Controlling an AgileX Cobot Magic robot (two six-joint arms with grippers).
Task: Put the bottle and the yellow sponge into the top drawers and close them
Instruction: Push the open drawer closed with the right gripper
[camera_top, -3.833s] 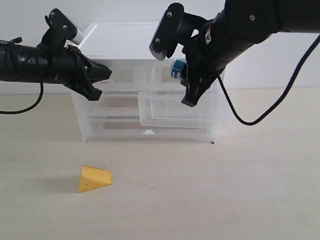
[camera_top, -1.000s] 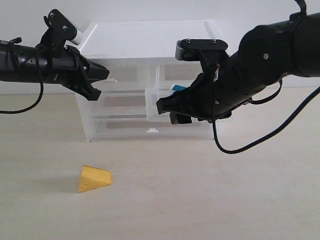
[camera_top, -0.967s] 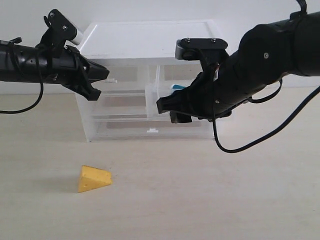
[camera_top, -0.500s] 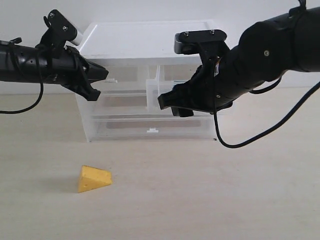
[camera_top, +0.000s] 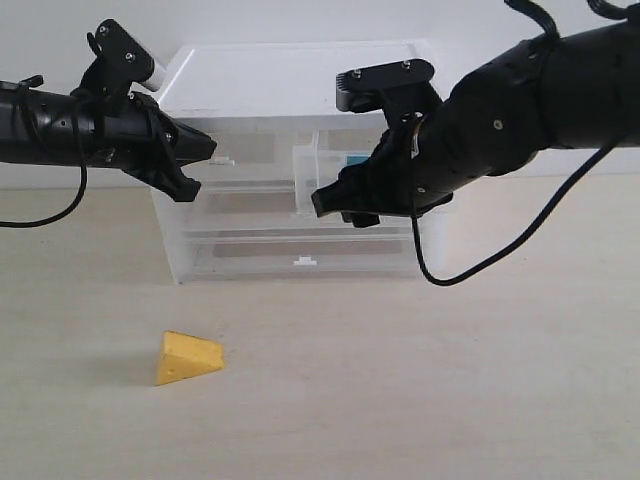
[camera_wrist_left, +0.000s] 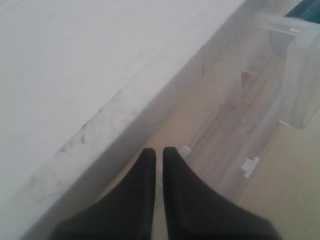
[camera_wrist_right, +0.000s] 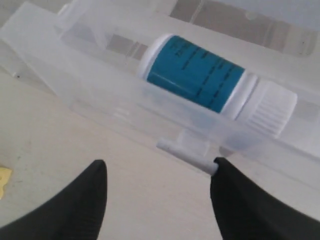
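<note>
The right gripper (camera_wrist_right: 159, 172) stands partly open and holds nothing. The tab handle (camera_wrist_right: 186, 150) of the right top drawer (camera_wrist_right: 95, 95) sits between its fingers, possibly touching one. Just beyond the handle, the bottle (camera_wrist_right: 200, 80) lies on its side inside that drawer. The left gripper (camera_wrist_left: 158, 152) is closed and empty beside the cabinet (camera_top: 290, 80). The yellow sponge (camera_top: 187, 357) lies on the table (camera_top: 450, 380), well below it.

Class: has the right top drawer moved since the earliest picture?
Yes. The right top drawer has slid back into the cabinet, but is still partly open.
</note>
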